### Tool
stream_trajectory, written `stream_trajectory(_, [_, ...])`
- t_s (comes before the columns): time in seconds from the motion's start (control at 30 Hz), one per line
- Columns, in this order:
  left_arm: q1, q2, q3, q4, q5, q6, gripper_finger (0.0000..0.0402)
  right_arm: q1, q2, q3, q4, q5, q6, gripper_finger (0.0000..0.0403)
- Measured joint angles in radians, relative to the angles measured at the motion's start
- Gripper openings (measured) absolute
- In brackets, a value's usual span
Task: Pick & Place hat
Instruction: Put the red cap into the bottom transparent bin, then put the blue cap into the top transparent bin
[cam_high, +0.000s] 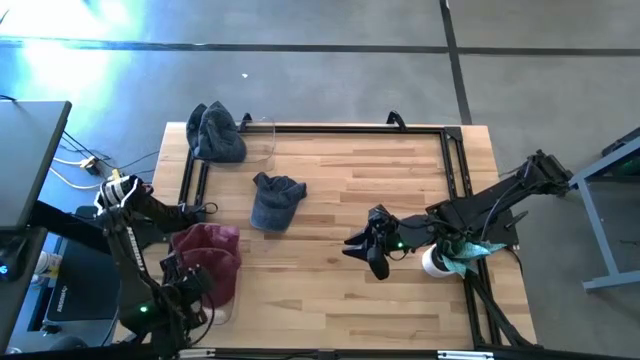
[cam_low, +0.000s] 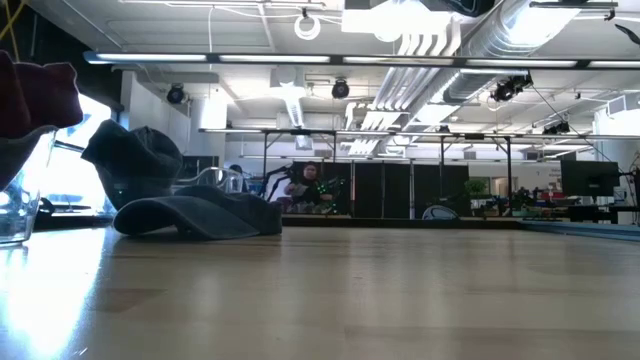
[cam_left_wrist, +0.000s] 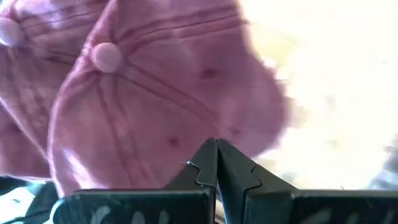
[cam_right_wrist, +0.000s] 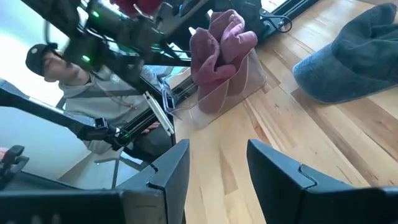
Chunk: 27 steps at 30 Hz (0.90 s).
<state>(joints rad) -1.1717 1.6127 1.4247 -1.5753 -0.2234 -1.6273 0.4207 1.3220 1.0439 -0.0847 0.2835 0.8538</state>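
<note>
A grey-blue hat (cam_high: 275, 200) lies brim down on the wooden table, left of the middle; it also shows in the low view (cam_low: 190, 205) and the right wrist view (cam_right_wrist: 354, 56). Maroon hats (cam_high: 208, 258) sit stacked in a clear bin at the near left. My left gripper (cam_high: 188, 283) is shut just above the top maroon hat (cam_left_wrist: 168, 93). My right gripper (cam_high: 365, 248) is open and empty over bare wood (cam_right_wrist: 217, 168), to the right of the grey-blue hat. My left gripper's shut fingertips (cam_left_wrist: 216, 149) stand over the crown of the top maroon hat (cam_left_wrist: 186, 124), near its edge. I cannot tell whether they touch it.
More grey-blue hats (cam_high: 215, 132) sit at the far left corner in a clear container (cam_high: 258, 135). A black frame (cam_high: 350, 128) runs along the table's far and side edges. A person (cam_right_wrist: 56, 68) sits beyond the table's left side. Bare wood lies between the two grippers.
</note>
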Motion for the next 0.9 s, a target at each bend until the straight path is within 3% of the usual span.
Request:
stream_trajectory(0.13, [0.000, -0.002, 0.129, 0.008, -0.056, -0.028, 0.0000, 0.007, 0.000, 0.000, 0.013, -0.005, -0.001, 0.0156])
stream_trajectory(0.3, [0.000, -0.003, 0.274, 0.081, -0.349, -0.019, 0.0000, 0.006, 0.008, 0.000, 0.125, 0.035, -0.028, 0.0156])
stream_trajectory(0.47, [0.000, -0.002, 0.284, 0.193, -0.614, 0.000, 0.0000, -0.076, 0.043, 0.001, 0.136, 0.017, 0.009, 0.0158])
stream_trajectory(0.73, [0.092, 0.003, 0.283, 0.263, -0.637, 0.003, 0.0000, -0.270, 0.220, 0.135, 0.073, -0.207, -0.187, 0.0196])
stream_trajectory(0.9, [0.143, 0.003, 0.283, 0.282, -0.582, 0.024, 0.0000, -0.417, 0.366, 0.254, -0.030, -0.310, -0.326, 0.0239])
